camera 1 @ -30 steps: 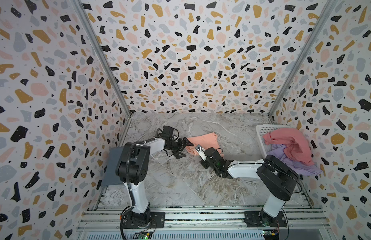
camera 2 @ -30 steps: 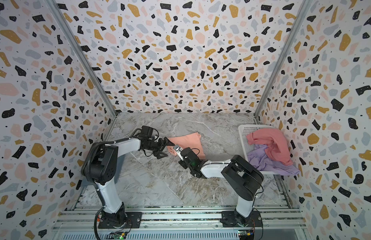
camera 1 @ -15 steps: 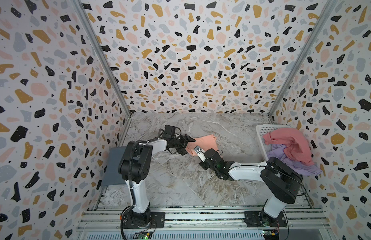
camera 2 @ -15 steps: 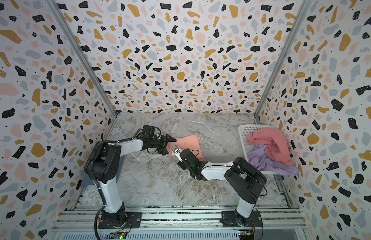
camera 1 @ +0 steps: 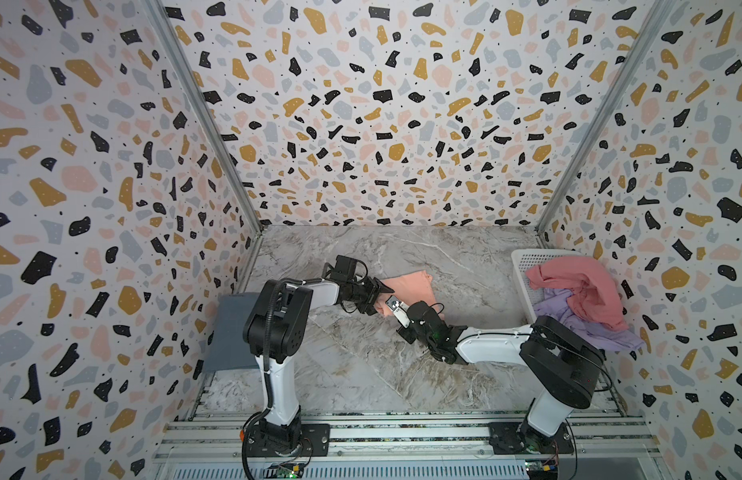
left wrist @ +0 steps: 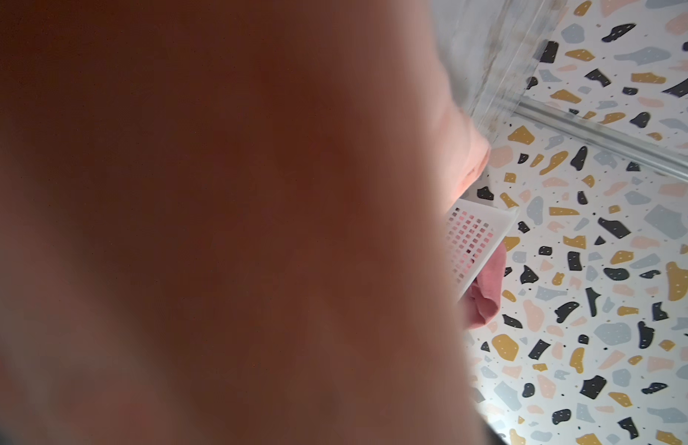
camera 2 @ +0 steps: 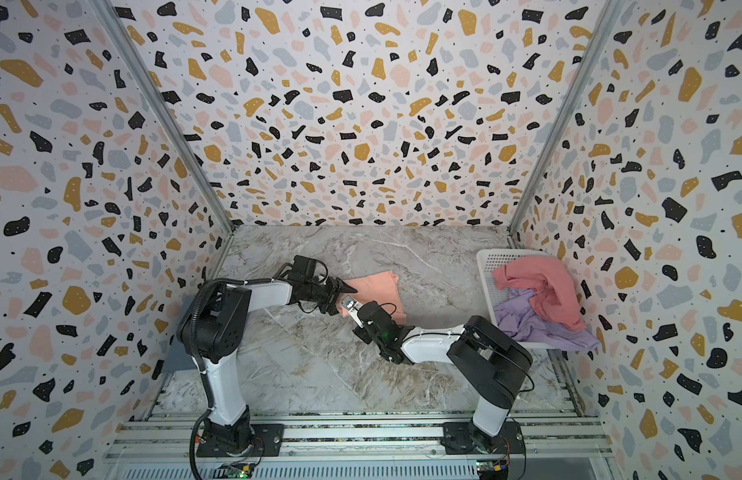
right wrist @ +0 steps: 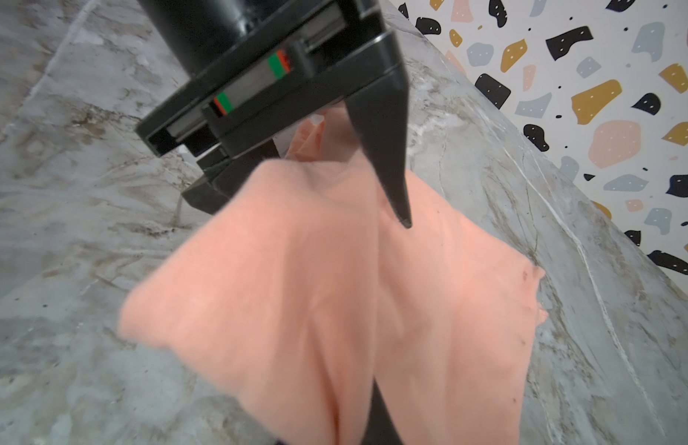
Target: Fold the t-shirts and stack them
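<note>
From right wrist: left jaws straddle peach tee [right wrist: 296,289].

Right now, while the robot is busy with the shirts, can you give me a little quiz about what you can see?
1. True or false: the white basket has no t-shirts in it.
2. Which t-shirt is the right claw pinching? A) the peach t-shirt B) a blue t-shirt C) a black t-shirt
3. Name the two t-shirts spilling over the basket.

Key
1. False, it holds t-shirts.
2. A.
3. The dusty-rose t-shirt and the lavender t-shirt.
</note>
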Controlling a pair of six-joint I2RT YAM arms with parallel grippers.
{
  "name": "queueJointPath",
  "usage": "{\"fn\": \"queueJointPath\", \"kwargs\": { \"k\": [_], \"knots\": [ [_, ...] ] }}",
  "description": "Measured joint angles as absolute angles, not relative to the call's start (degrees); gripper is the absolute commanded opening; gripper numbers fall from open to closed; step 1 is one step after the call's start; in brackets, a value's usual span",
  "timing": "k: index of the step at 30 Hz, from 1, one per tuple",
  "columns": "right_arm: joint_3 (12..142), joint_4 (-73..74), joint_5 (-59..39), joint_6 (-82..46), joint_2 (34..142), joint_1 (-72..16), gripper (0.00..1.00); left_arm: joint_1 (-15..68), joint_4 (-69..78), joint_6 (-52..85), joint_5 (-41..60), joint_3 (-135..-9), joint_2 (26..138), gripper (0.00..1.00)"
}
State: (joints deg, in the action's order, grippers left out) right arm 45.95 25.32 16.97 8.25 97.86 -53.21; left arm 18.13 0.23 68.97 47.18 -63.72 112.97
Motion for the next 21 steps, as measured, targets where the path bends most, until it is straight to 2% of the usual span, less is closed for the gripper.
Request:
{"fn": "queueJointPath", "kwargs": {
  "k": [1, 3, 5, 7, 8, 11, 13, 15, 16, 17, 18, 21],
  "knots": [
    [46.0, 25.3, 17.0, 8.0, 97.9, -53.2, 0.13, 18.1, -0.1, 68.3, 47.2, -63.3, 112.7, 0.74],
    [46.0, 25.3, 17.0, 7.8, 97.9, -53.1, 0.13, 18.1, -0.8, 67.2, 47.3, -62.5, 112.2, 0.78],
    [46.0, 25.3, 17.0, 7.7, 97.9, -53.0, 0.13, 18.1, -2.0, 66.1, 47.5, -62.4, 112.1, 0.77],
    [46.0, 25.3, 16.9, 7.5, 97.9, -53.0, 0.13, 18.1, -3.0, 65.1, 47.5, -62.4, 112.1, 0.71],
    [46.0, 25.2, 16.9, 7.3, 97.9, -52.9, 0.13, 18.1, -3.1, 64.9, 47.5, -62.4, 112.1, 0.65],
    [46.0, 25.0, 16.4, 6.8, 97.8, -52.8, 0.14, 18.1, -2.7, 65.2, 47.5, -62.4, 112.1, 0.32],
    [46.0, 24.5, 15.8, 6.1, 97.7, -52.8, 0.17, 18.1, -2.2, 65.6, 47.4, -62.4, 112.1, 0.17],
    [46.0, 23.9, 14.9, 5.1, 97.2, -52.7, 0.29, 18.1, -1.9, 65.5, 47.4, -62.6, 112.1, 0.06],
    [46.0, 23.7, 14.3, 4.7, 96.8, -52.7, 0.39, 18.1, -2.3, 65.0, 47.3, -62.9, 112.1, 0.03],
    [46.0, 23.4, 13.3, 4.1, 96.2, -52.6, 0.56, 18.0, -3.9, 63.6, 47.1, -63.9, 112.1, 0.00],
    [46.0, 22.9, 12.2, 3.6, 95.5, -52.3, 0.65, 18.0, -6.7, 61.3, 46.4, -65.6, 112.2, 0.00],
    [47.2, 19.2, 7.6, 2.4, 93.1, -51.2, 0.70, 17.3, -19.2, 49.8, 42.0, -73.8, 112.7, 0.00]
  ]
}}
